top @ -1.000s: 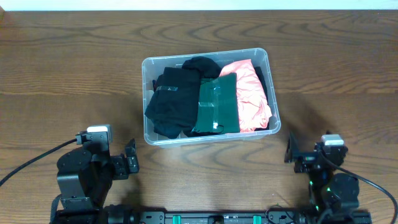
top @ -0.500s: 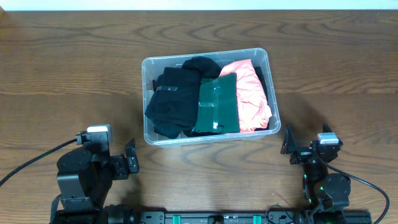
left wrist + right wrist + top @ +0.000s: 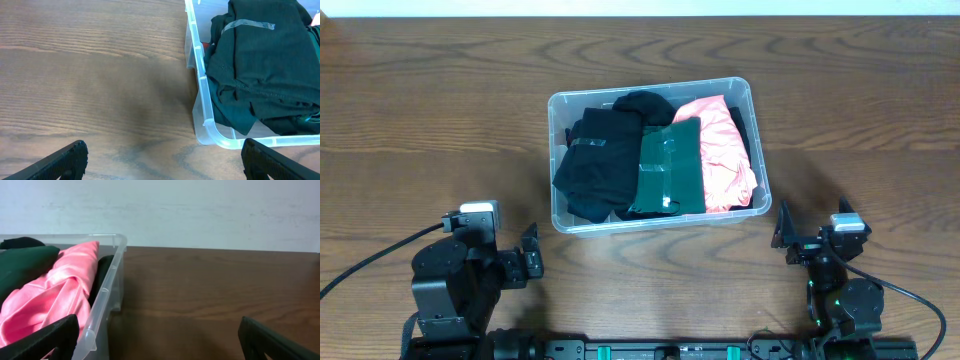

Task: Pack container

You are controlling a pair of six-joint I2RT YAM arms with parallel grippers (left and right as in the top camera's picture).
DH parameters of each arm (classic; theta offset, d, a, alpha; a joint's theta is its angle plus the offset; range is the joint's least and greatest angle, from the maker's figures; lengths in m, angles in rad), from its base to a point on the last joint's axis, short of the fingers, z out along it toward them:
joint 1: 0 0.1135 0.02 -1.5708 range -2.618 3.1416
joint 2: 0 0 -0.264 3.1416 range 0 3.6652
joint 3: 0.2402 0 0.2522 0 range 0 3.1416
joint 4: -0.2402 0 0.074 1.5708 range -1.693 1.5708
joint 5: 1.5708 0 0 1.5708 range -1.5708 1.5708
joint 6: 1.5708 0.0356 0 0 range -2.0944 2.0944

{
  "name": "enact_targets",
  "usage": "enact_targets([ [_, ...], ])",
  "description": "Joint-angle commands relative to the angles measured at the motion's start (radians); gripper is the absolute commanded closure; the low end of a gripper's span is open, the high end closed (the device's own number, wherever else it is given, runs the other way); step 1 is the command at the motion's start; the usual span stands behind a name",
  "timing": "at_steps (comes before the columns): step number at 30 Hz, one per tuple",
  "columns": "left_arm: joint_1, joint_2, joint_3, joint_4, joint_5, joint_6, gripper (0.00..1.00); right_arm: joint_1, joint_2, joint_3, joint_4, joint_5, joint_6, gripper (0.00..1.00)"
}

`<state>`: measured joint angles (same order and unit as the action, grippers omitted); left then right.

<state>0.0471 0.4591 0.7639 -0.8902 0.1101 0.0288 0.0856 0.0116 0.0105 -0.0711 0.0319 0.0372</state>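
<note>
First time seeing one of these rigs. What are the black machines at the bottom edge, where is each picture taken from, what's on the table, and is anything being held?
Those are two robot arms, each ending in a two-finger gripper. The wide picture looks straight down from above the table. The other two come from cameras on the wrists, so the black shapes in their lower corners are that arm's own fingers. On the table sits a clear container holding black cloth, green cloth and pink cloth. The left gripper and right gripper are both open and hold nothing.
</note>
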Motion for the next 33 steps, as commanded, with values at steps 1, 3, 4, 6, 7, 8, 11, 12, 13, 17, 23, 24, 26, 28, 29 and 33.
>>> enact_targets([
  [1, 0.002, -0.001, -0.003, 0.000, 0.013, -0.005, 0.02, 0.007, -0.006, -0.005, 0.000, -0.006, -0.016, 0.01],
  [3, 0.002, -0.001, -0.003, 0.000, 0.013, -0.005, 0.02, 0.007, -0.006, -0.005, 0.000, -0.006, -0.016, 0.01],
  [4, 0.002, -0.004, -0.004, 0.000, 0.013, -0.005, 0.02, 0.007, -0.006, -0.005, 0.000, -0.006, -0.016, 0.01],
  [6, 0.002, -0.016, -0.009, 0.000, 0.013, -0.005, 0.02, 0.007, -0.006, -0.005, 0.000, -0.006, -0.016, 0.01],
  [7, 0.002, -0.026, -0.012, 0.001, 0.013, -0.005, 0.02, 0.007, -0.006, -0.005, 0.000, -0.006, -0.016, 0.01],
  [8, 0.002, -0.040, -0.018, -0.003, 0.013, -0.004, 0.02, 0.007, -0.006, -0.005, 0.000, -0.006, -0.016, 0.01],
  [11, 0.002, -0.119, -0.056, -0.021, -0.008, 0.000, 0.02, 0.007, -0.006, -0.005, 0.000, -0.006, -0.016, 0.01],
  [12, 0.002, -0.154, -0.077, -0.021, -0.010, 0.000, 0.02, 0.007, -0.006, -0.005, 0.000, -0.006, -0.016, 0.01],
  [13, 0.002, -0.198, -0.109, -0.021, -0.010, 0.000, 0.02, 0.007, -0.006, -0.005, 0.000, -0.006, -0.016, 0.01],
  [17, 0.002, -0.363, -0.259, 0.017, -0.010, 0.000, 0.02, 0.007, -0.006, -0.005, 0.000, -0.006, -0.016, 0.01],
  [23, 0.002, -0.449, -0.477, 0.257, -0.016, -0.001, 0.02, 0.007, -0.006, -0.005, 0.000, -0.006, -0.016, 0.01],
  [24, 0.002, -0.449, -0.515, 0.319, -0.017, 0.000, 0.02, 0.007, -0.006, -0.005, 0.000, -0.006, -0.016, 0.01],
  [26, 0.002, -0.455, -0.580, 0.428, -0.016, -0.001, 0.02, 0.007, -0.006, -0.005, 0.000, -0.006, -0.016, 0.01],
  [28, 0.002, -0.457, -0.659, 0.562, -0.012, -0.001, 0.02, 0.007, -0.006, -0.005, 0.000, -0.006, -0.016, 0.01],
  [29, 0.001, -0.456, -0.678, 0.616, -0.006, -0.001, 0.02, 0.007, -0.006, -0.005, 0.000, -0.006, -0.016, 0.01],
  [33, -0.003, -0.457, -0.695, 0.671, -0.006, -0.001, 0.02, 0.007, -0.006, -0.005, 0.000, -0.006, -0.016, 0.01],
])
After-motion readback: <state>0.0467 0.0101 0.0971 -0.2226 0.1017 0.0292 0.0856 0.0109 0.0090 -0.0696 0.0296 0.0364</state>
